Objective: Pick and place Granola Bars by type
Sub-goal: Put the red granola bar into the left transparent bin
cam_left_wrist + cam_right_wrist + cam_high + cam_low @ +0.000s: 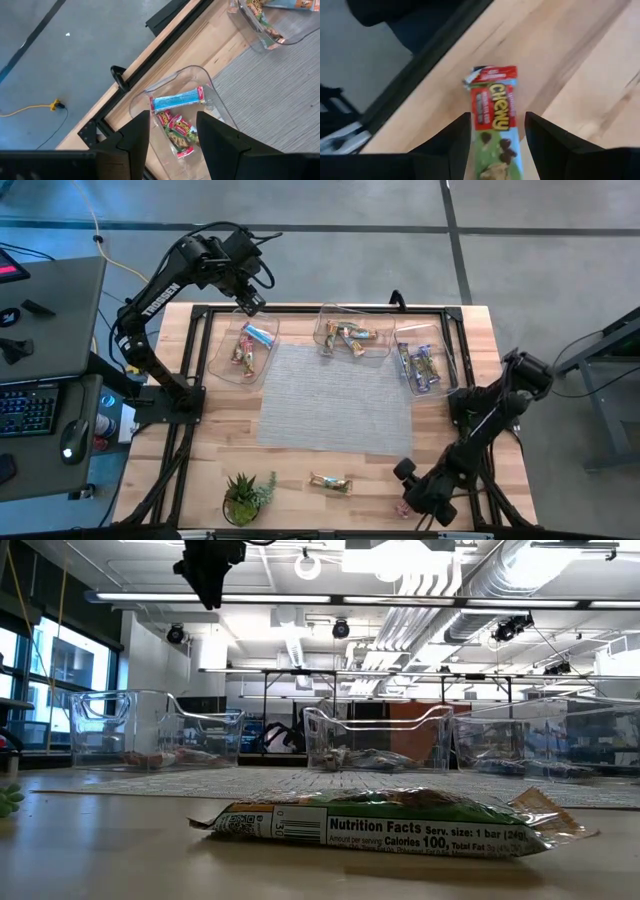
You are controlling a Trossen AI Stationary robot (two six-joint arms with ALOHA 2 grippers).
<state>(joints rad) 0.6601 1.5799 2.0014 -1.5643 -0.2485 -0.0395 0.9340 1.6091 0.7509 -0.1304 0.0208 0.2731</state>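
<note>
My right gripper (496, 127) is open and low over the table's near right edge (408, 500). Its fingers stand on either side of a red-and-green bar (492, 117), which lies flat on the wood. My left gripper (172, 132) is open and empty, high over the left tub (245, 350). That tub holds a blue bar (177, 99) and red bars (179, 131). The middle tub (350, 335) holds green-orange bars, and the right tub (422, 365) blue-purple ones. One green-orange bar (330, 483) (390, 825) lies flat near the near edge.
A grey mat (335, 400) covers the table's middle in front of the three clear tubs. A small potted plant (245, 498) stands at the near edge, left of the loose green-orange bar. A black frame rail (300, 308) runs along the far edge behind the tubs.
</note>
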